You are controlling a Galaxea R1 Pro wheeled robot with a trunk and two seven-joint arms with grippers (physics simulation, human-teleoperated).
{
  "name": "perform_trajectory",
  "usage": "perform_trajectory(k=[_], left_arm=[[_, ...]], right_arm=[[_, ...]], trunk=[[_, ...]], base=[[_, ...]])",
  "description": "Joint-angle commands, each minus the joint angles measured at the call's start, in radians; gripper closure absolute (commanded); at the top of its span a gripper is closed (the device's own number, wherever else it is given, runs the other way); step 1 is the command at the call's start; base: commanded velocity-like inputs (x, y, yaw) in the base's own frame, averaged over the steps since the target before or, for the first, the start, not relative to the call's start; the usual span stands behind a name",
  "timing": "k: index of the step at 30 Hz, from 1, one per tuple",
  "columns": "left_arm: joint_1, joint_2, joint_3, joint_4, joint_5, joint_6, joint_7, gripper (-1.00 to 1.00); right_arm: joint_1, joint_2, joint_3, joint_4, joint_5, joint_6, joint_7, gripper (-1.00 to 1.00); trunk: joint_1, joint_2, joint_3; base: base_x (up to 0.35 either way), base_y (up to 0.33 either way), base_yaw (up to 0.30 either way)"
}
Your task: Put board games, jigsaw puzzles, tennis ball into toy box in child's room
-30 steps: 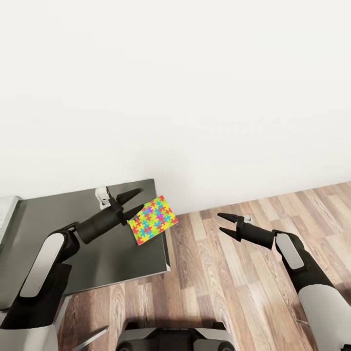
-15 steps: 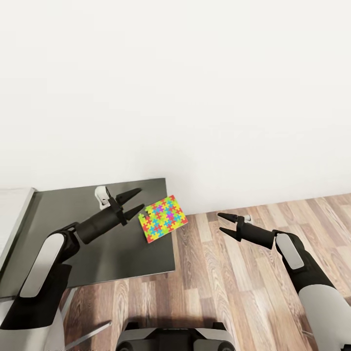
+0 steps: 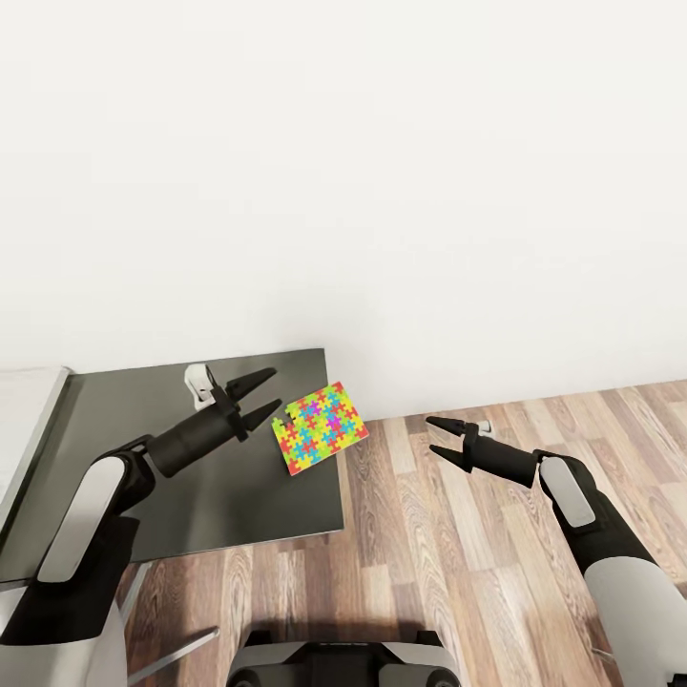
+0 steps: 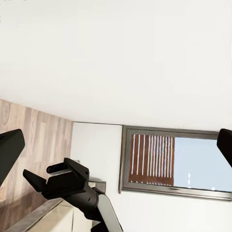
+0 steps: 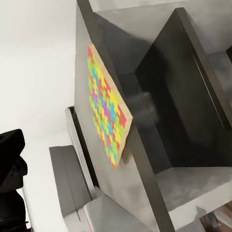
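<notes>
One jigsaw puzzle (image 3: 320, 426), a thin sheet in yellow, pink, blue and green, lies flat on the low dark grey wing of the table (image 3: 191, 477). One corner of it sticks out past the wing's right edge. My left gripper (image 3: 276, 389) hovers open just left of the puzzle, with nothing between its fingers. Over the wood floor to the right of the table, my right gripper (image 3: 430, 434) is open and empty. The right wrist view shows the puzzle (image 5: 106, 113) at a steep slant along the table's rim. In the left wrist view the left fingers (image 4: 9, 150) stand wide apart.
A white wall (image 3: 382, 191) rises directly behind the table and floor. The paler raised table top (image 3: 24, 410) begins at the far left. Wood-plank floor (image 3: 477, 572) spreads to the right of the wing. The left wrist view shows a window (image 4: 174, 164).
The whole picture shifted a little to the right during the first half second as the camera moved, leaving the puzzle slightly farther beyond the left fingertips. Since then nothing has changed.
</notes>
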Motion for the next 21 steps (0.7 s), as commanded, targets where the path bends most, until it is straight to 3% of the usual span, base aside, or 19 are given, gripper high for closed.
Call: perform_trajectory(k=[1, 9, 21], left_arm=[[-0.001, 0.0, 0.0, 0.0, 0.0, 0.003, -0.001, -1.0], [-0.001, 0.003, 0.003, 0.0, 0.0, 0.003, 0.0, -1.0], [-0.001, 0.0, 0.004, 0.0, 0.0, 0.003, 0.0, -1.0]], right_arm=[[-0.001, 0.0, -0.002, 0.0, 0.006, 0.005, 0.006, -1.0], [0.0, -0.005, -0.002, 0.0, 0.005, 0.005, 0.007, -1.0], [0.0, -0.022, -0.001, 0.0, 0.004, 0.005, 0.008, -1.0]], trunk=[[0.001, -0.002, -0.001], [0.001, -0.002, -0.001], [0.001, -0.002, 0.004]], base=[[0.0, 0.0, 0.005], [0.0, 0.0, 0.047], [0.0, 0.0, 0.219]])
